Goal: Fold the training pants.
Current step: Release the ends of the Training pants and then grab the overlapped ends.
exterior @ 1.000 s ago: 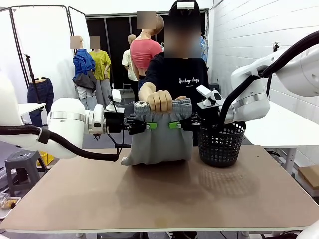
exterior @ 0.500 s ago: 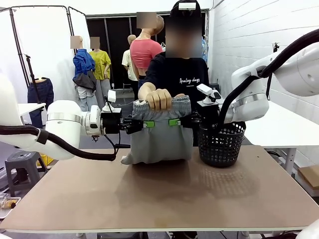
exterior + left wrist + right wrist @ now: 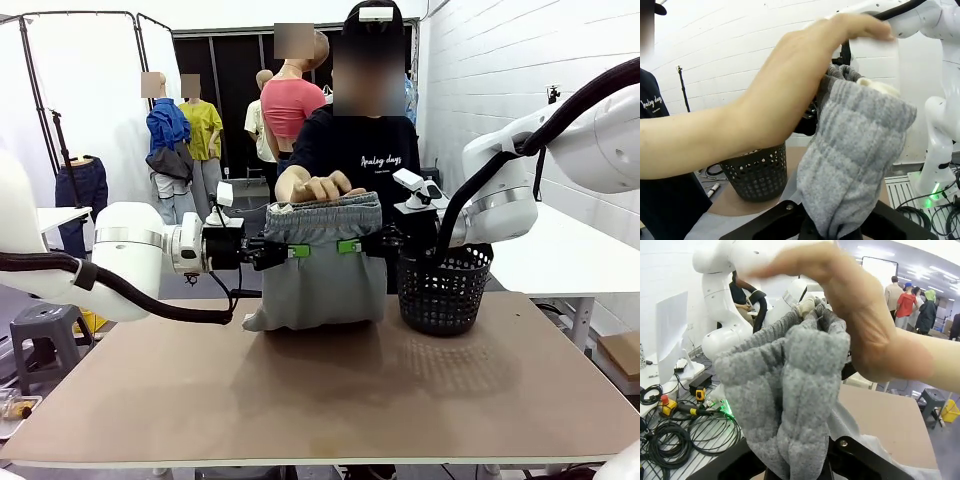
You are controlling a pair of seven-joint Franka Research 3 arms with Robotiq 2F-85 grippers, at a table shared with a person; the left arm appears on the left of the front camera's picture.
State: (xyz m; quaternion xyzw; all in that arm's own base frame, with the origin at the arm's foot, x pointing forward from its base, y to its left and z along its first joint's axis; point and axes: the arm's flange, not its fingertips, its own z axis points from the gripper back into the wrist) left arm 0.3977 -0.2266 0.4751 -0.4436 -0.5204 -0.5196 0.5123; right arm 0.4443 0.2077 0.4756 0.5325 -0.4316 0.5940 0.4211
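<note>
We log training pants (image 3: 320, 275): light grey jersey, gathered waistband uppermost, hanging at far edge of table (image 3: 320, 400), lower end bunched on it, just beside black mesh basket (image 3: 443, 292). Left gripper (image 3: 298, 251) and right gripper (image 3: 348, 246) each clamped on cloth under waistband. Person's hand (image 3: 322, 187) atop waistband. Shirt print (image 3: 381, 160): we read "Analog days", uncertain.

Robotics lab, workshop feel. Brown bench (image 3: 320, 400) at centre, with a white robot arm (image 3: 130, 250) at each side of it. White-painted brick wall (image 3: 500, 60) right of the bench, white screens on black frames (image 3: 80, 90) behind it to the left. Loose cables (image 3: 670, 440) lie off the bench's side. Grey stool (image 3: 40, 325) left of the bench.
</note>
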